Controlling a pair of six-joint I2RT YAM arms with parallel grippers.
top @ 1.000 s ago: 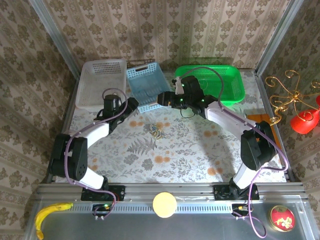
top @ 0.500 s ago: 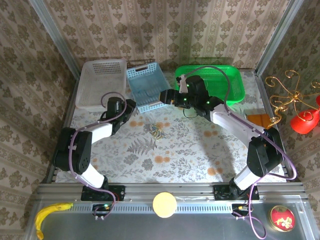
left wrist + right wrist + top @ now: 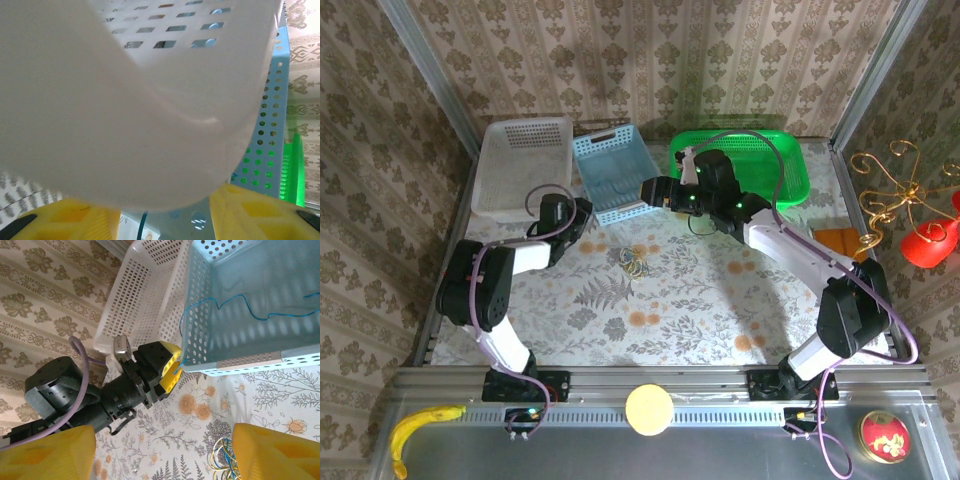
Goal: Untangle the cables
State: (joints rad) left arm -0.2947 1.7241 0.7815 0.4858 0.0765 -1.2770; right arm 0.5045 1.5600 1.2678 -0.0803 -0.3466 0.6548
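Note:
A tangle of yellow, blue and pale cables lies on the floral cloth, and it also shows at the bottom of the right wrist view as cables. One thin blue cable lies inside the blue basket and drops over its near-left corner. Its end hangs between the fingers of my left gripper, whose jaws stand apart round it. That left gripper sits low in the gap between the white and blue baskets. My right gripper hovers open and empty over the blue basket's near edge.
A white basket stands at the back left, pressed close to the left wrist camera as a pale blur. The blue basket is in the middle and a green basket at the back right.
My left arm has drawn in toward the basket corner and its jaws have narrowed. The right gripper has barely shifted. The tangle has not moved.

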